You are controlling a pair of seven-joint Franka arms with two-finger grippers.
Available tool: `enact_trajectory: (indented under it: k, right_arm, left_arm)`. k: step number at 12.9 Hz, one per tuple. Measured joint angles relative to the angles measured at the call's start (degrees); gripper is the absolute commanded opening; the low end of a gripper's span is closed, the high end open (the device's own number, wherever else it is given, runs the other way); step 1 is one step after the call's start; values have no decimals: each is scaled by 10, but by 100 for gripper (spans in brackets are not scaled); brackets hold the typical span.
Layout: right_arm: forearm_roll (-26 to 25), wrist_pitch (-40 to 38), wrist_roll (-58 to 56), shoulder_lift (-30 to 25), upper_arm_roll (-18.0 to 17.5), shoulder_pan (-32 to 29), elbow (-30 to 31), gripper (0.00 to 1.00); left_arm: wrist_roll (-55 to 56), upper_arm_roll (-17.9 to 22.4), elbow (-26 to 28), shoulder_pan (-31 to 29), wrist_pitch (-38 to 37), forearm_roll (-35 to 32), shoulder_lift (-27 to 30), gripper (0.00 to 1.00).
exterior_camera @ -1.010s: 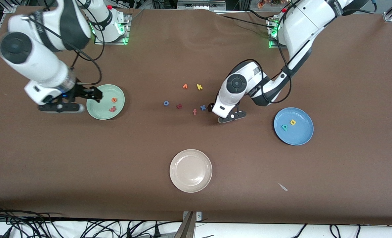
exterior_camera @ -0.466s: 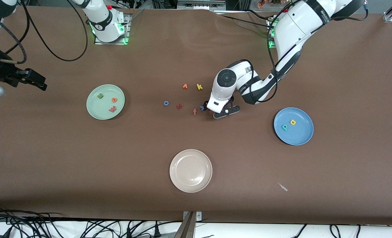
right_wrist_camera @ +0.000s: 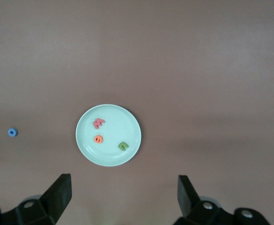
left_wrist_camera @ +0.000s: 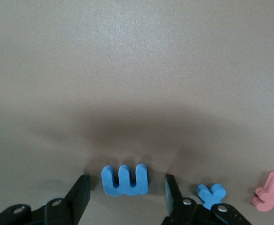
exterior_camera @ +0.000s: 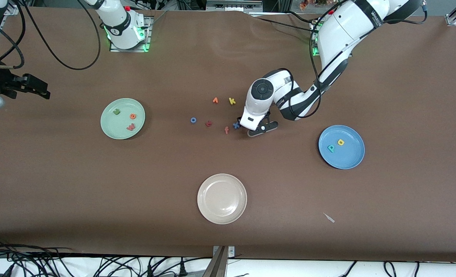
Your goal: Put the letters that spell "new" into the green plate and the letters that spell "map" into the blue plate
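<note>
Blue "m" (left_wrist_camera: 125, 180) sits untouched between left jaws, hidden in front view; right jaws wide.

The left tool (left_wrist_camera: 125, 199) straddles the blue "m" (left_wrist_camera: 125, 180) with gaps either side; a blue "x" (left_wrist_camera: 211, 194) crowds one finger (left_wrist_camera: 174, 193).

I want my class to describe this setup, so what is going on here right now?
The left end effector is down at the table with its fingers either side of the blue "m", not yet touching it. The blue plate holds the yellow "a" and teal "p". The green plate holds all of "new". The right end effector waits open.
</note>
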State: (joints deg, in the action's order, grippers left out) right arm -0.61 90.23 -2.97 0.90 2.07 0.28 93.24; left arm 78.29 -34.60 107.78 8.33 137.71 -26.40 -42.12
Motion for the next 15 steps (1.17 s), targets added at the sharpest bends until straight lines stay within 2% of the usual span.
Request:
enact_trajectory:
  k: [3, 7, 15]
  right_arm:
    - [6, -1, 3, -14, -3, 0, 5, 100]
    - [6, 0, 6, -16, -5, 0, 7, 100]
    - [6, 14, 7, -15, -5, -1, 9, 100]
  left_arm:
    - [0, 0, 0, 0, 1, -10, 0, 62]
    - [0, 0, 0, 0, 3, -11, 1, 43]
    - [0, 1, -1, 0, 4, -11, 3, 27]
